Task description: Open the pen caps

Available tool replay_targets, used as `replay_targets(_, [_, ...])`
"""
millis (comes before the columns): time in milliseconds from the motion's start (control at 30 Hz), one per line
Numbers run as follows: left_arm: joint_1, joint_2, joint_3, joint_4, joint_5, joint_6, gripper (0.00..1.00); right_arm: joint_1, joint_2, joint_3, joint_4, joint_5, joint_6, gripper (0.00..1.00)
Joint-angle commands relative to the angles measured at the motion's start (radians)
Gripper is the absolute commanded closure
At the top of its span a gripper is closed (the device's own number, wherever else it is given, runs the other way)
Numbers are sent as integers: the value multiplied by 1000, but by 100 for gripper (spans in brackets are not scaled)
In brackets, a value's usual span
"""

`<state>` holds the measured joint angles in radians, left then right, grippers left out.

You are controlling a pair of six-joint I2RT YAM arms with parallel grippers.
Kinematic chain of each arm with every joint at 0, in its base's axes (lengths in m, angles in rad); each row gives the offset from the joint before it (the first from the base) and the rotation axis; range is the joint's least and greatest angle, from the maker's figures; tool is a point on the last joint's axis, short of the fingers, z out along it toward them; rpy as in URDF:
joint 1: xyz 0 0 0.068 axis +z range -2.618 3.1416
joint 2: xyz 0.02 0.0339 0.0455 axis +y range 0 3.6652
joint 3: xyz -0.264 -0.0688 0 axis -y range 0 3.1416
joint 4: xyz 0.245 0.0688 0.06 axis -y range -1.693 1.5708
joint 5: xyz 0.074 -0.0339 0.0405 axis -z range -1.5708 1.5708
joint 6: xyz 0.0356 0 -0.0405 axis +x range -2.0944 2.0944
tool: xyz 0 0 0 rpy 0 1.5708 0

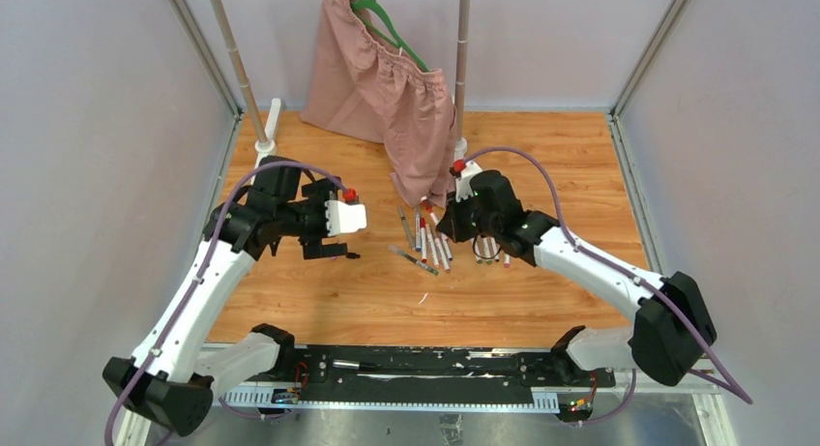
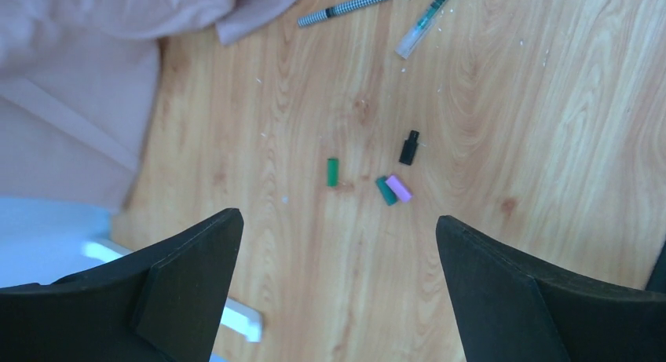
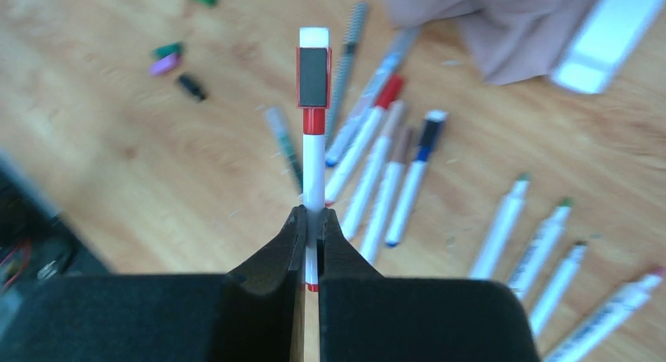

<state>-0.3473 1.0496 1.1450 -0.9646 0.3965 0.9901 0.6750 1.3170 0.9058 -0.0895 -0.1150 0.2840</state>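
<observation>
Uncapping is the step in hand, by my reading: the right gripper (image 3: 312, 221) is clamped on the white barrel of a pen (image 3: 313, 173), jaws pressed tight together around it, and the pen juts straight out ahead of the fingers with its capped end free; the left gripper (image 2: 336, 221) holds nothing, its jaws spread wide apart above the table (image 2: 510, 126).

The red cap (image 3: 313, 79) sits on the far end of the held pen, clear of the table; it is a short red sleeve with a dark block on its face and a white tip beyond it; it looks fully seated on the barrel.

The next move, I judge, calls for the left gripper to come across, line its open jaws up on either side of that cap, close on the cap alone and pull along the pen's axis while the right grip stays firm; a grab lower down would catch the barrel.

Four loose caps (image 2: 385, 191), green, teal, pink and black, lie near one another on the wood under the left gripper; several capped pens (image 3: 430, 130) lie beside bare-tipped ones near the pink cloth (image 3: 503, 24), so work remains.
</observation>
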Motion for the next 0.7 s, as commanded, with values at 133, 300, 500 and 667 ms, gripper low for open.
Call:
replay_targets(133, [-133, -141, -80, -5, 11, 431, 1, 157, -21, 49, -118, -334, 94, 100])
replay_targets(300, [-242, -136, -97, -5, -33, 500, 3, 200, 82, 201, -128, -475, 154, 100])
replay_targets(500, [-290, -141, -128, -6, -90, 544, 7, 212, 194, 327, -138, -590, 189, 100])
replay_targets(667, [-300, -128, -124, -5, -120, 528, 22, 213, 240, 359, -116, -638, 212, 100])
